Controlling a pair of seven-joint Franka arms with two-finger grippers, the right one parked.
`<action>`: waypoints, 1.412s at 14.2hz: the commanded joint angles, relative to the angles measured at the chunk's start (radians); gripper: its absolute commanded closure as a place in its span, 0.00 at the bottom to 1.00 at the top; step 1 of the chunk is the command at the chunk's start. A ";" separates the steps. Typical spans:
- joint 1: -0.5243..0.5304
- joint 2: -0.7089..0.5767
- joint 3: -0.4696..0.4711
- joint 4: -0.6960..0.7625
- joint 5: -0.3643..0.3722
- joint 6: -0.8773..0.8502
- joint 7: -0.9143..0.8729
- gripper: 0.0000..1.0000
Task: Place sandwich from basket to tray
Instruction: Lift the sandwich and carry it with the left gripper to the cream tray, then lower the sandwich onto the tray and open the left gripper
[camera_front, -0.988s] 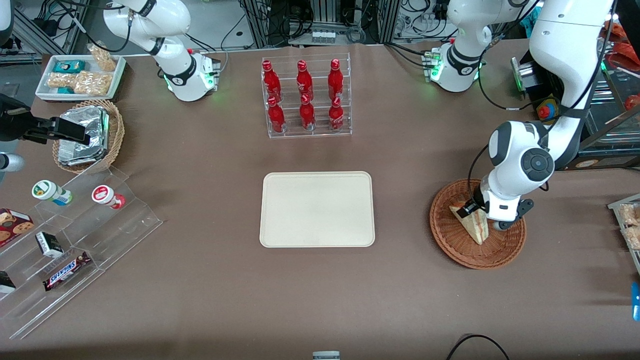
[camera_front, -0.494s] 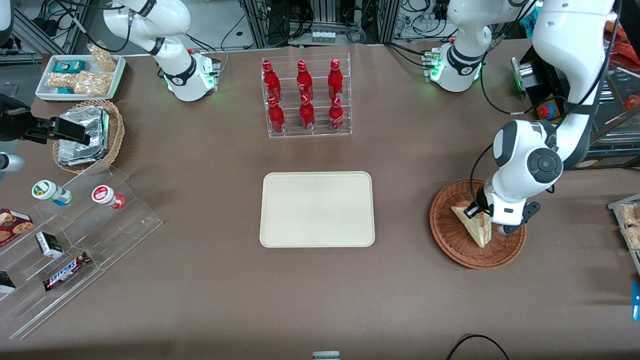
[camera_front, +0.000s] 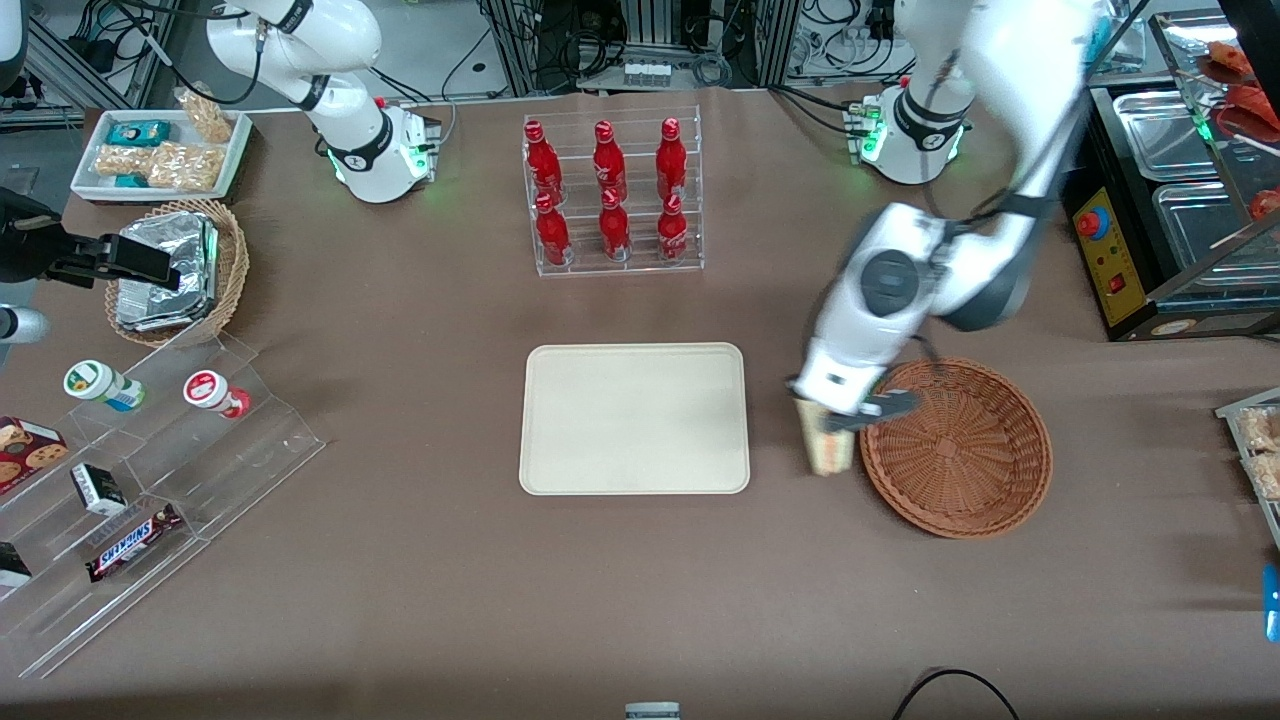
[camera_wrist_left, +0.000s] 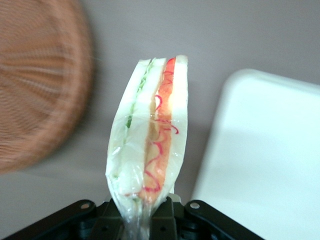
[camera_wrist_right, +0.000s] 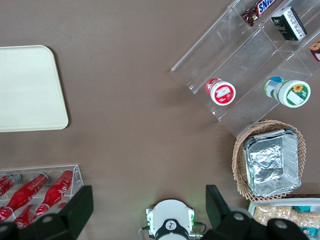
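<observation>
Mid-carry: the gripper (camera_front: 838, 418) clamps the sandwich (camera_front: 828, 448) (clear of the basket (camera_front: 960, 450)) above bare table, needing travel over the tray (camera_front: 634, 418) before lowering

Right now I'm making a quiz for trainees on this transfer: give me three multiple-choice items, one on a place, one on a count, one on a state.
1. Where is the sandwich?
A. lying in the basket
B. lifted, between the basket and the tray
C. resting on the tray

2. How many red bottles stand in the clear rack?
A. four
B. six
C. eight

3. What is the gripper doing?
A. shut on the sandwich
B. open above the basket
C. open above the tray

Answers:
1. B: the front view shows it between basket rim and tray edge, and the wrist view shows bare table under it.
2. B: two rows of three.
3. A: the wrist view shows the wedge pinched between the fingers.
</observation>
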 joint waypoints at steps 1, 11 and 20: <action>-0.168 0.201 0.016 0.233 0.035 -0.019 -0.111 0.91; -0.315 0.387 0.024 0.450 0.035 -0.043 -0.156 0.18; -0.119 0.113 0.046 0.514 -0.064 -0.493 -0.059 0.00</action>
